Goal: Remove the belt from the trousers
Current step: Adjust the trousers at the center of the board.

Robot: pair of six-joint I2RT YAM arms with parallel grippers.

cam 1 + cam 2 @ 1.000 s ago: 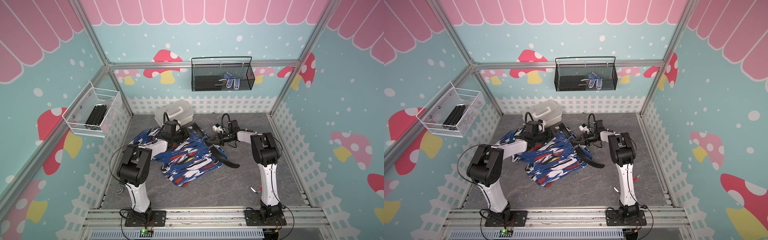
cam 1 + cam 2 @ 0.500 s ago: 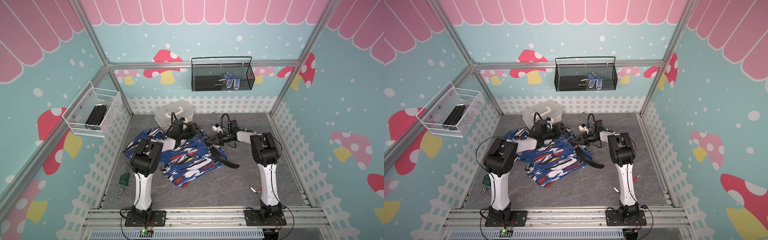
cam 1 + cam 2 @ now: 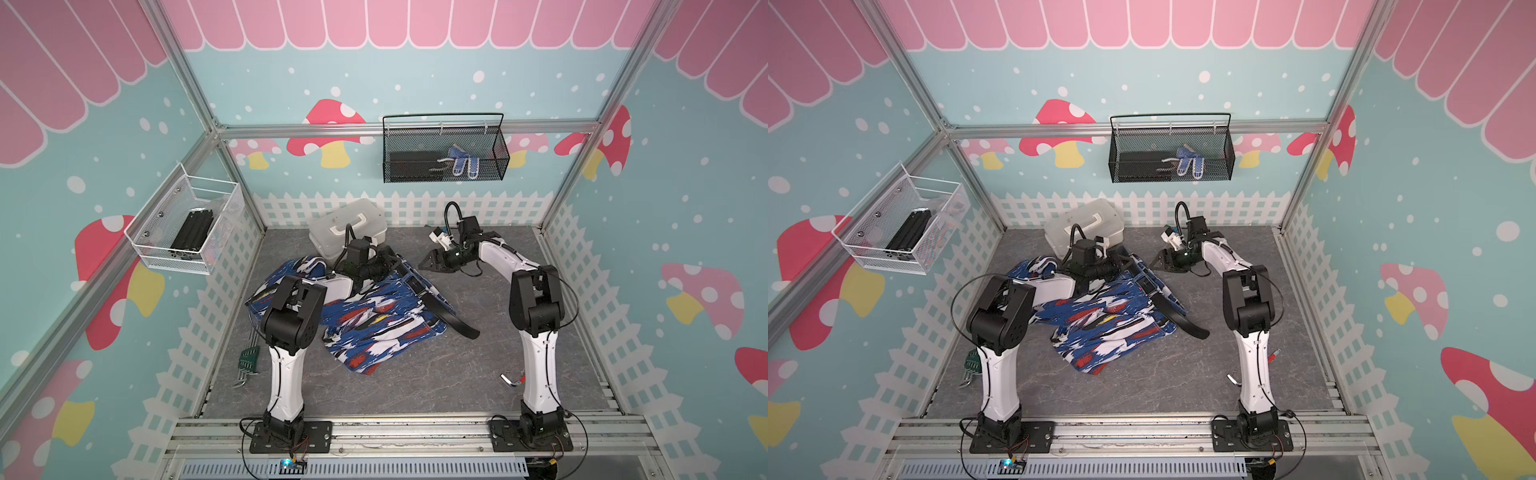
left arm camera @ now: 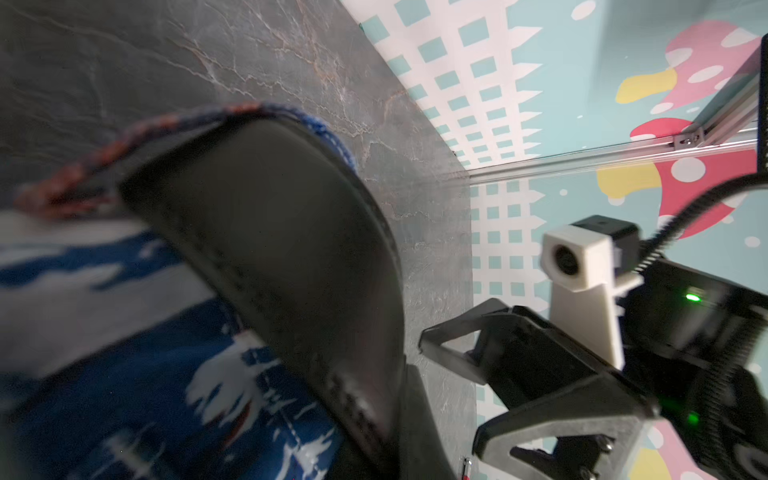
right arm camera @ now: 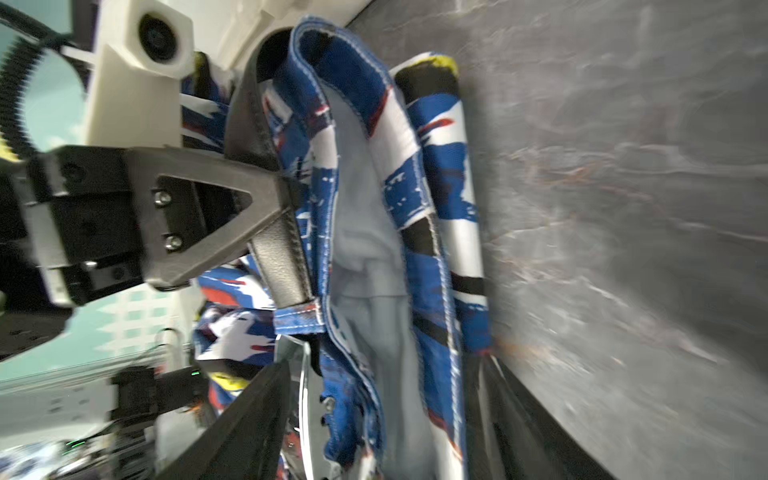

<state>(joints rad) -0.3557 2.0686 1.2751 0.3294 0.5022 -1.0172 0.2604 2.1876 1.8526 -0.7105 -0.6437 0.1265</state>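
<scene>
Left pincer (image 5: 289, 193) pinching belt (image 5: 282, 257), right pincer (image 3: 424, 264) spread nearby

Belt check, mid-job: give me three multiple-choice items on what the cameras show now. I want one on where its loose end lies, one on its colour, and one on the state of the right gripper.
1. Where does the loose end of the belt lie?
A. Rolled up on top of the trousers
B. Hidden under the trousers
C. Flat on the table beside the trousers

2. What colour is the belt?
A. Brown
B. Black
C. White

3. What state is the right gripper in?
A. Open, holding nothing
B. Shut on the belt
C. Shut on the trousers

Answers:
1 C: in both top views the strap runs off the cloth and ends on bare grey table.
2 B: it shows as a glossy black strap in every view.
3 A: the left wrist view shows it spread wide with nothing inside, clear of the cloth.
</scene>
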